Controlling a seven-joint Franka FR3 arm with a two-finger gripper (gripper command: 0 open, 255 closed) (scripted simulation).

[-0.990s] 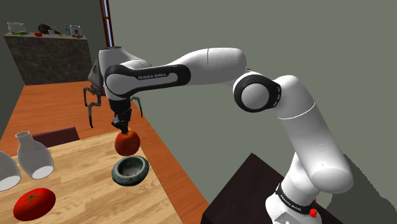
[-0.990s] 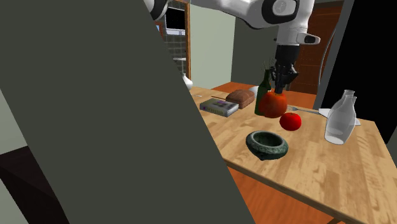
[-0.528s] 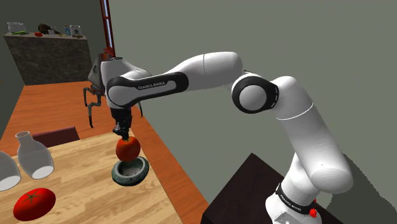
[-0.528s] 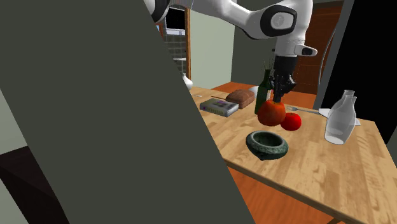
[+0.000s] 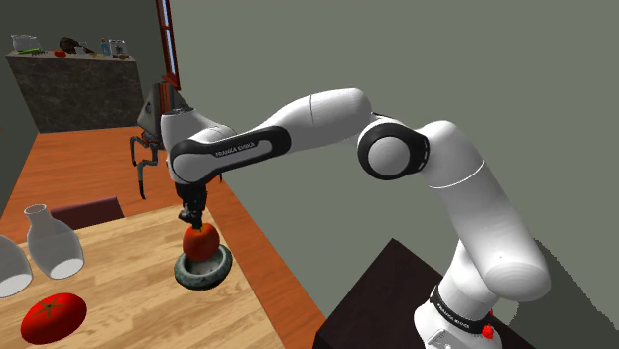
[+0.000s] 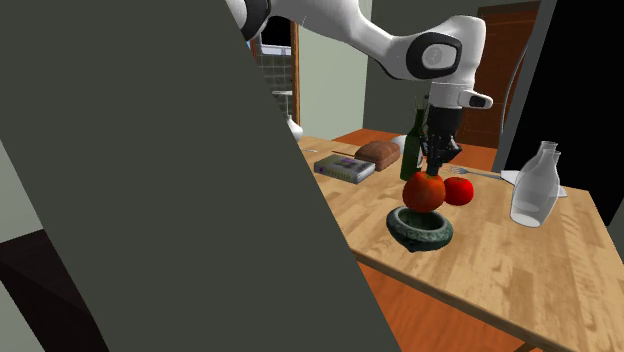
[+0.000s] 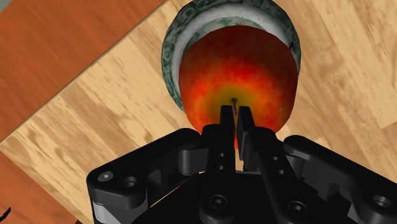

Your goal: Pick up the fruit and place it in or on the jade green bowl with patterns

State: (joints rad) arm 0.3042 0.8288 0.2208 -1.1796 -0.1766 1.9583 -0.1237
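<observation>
A red-orange apple (image 5: 200, 241) hangs by its stem from my gripper (image 5: 193, 219), which is shut on it. It is straight over the dark green patterned bowl (image 5: 203, 269) on the wooden table, its underside at about the rim. In the second exterior view the apple (image 6: 424, 190) sits just above the bowl (image 6: 421, 229), below the gripper (image 6: 434, 172). In the wrist view the fingers (image 7: 224, 121) pinch the stem at the gripper (image 7: 235, 117), and the apple (image 7: 238, 70) covers most of the bowl (image 7: 170, 48).
A red tomato (image 5: 53, 316) and a white vase (image 5: 53, 243) stand at the shoulder view's left. Across the table are a clear bottle (image 6: 532, 186), a green bottle (image 6: 413, 145), a book (image 6: 345, 167) and a bread loaf (image 6: 381, 153). A grey wall (image 6: 150, 180) blocks the second exterior view's left.
The arm has carried the apple down, from above the bowl to straight over it at rim height. The grip has stayed shut.
</observation>
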